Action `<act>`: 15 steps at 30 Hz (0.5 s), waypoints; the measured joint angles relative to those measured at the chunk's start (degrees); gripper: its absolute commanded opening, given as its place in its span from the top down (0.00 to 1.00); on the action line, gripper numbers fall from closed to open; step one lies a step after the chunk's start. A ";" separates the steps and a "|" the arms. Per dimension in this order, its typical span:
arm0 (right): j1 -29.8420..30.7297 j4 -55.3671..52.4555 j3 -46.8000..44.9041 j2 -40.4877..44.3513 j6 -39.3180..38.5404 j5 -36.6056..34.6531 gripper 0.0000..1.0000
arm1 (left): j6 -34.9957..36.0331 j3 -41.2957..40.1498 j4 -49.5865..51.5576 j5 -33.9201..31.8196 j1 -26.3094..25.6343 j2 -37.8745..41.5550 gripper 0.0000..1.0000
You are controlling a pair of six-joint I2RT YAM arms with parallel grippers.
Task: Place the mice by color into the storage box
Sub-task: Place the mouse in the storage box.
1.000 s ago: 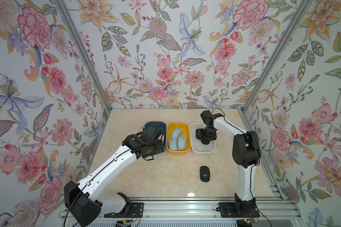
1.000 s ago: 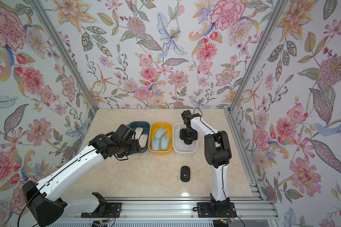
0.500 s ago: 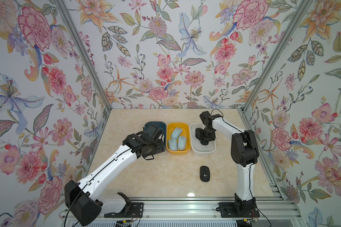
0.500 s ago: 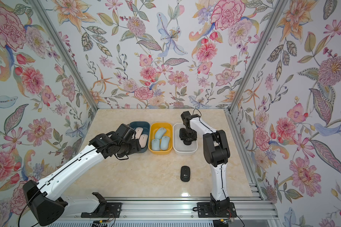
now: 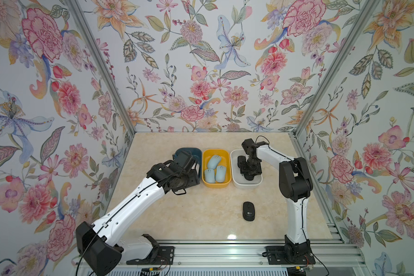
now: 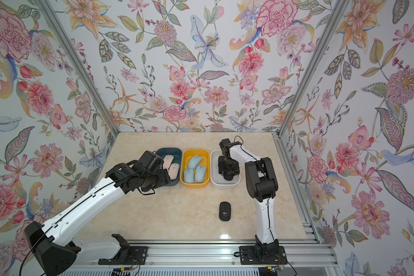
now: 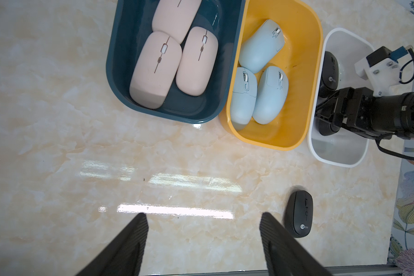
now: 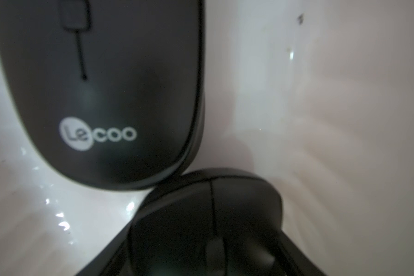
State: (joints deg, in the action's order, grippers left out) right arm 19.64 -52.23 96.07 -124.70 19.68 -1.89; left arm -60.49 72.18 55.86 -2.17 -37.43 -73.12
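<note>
Sorting bins: three were set side by side.
Pink mice: three were seen in the teal bin.
Blue mice: three were seen in the yellow bin.
Black mice: two were seen in the white bin; a loose black mouse was left on the tabletop.
Left gripper: jaws were held apart, empty.
Right gripper: one binned mouse was flanked; grip could not be told.

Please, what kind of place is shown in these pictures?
Most likely a robot test booth, not a home: robot arms bolted to an aluminium rail, flowered wall panels closing in a small table, and tubs of colour-sorted mice.
</note>
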 measured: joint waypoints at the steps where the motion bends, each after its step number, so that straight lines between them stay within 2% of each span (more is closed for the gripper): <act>1: -0.02 0.00 0.00 0.00 0.02 -0.02 0.26 | 0.00 0.00 0.00 -0.02 0.00 0.00 0.23; 8: -0.02 -1.31 1.05 0.02 0.00 -0.20 0.26 | 0.00 0.00 0.00 -0.04 0.00 0.00 0.23; 15: 0.02 -6.21 9.22 3.87 -0.46 -0.26 0.26 | 0.04 0.74 0.04 -0.04 0.00 -0.02 0.22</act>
State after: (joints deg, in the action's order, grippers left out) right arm 19.66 -58.43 105.30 -120.84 19.22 -2.15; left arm -60.45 72.93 55.90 -2.22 -37.43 -73.14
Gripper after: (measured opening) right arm 0.738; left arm 0.775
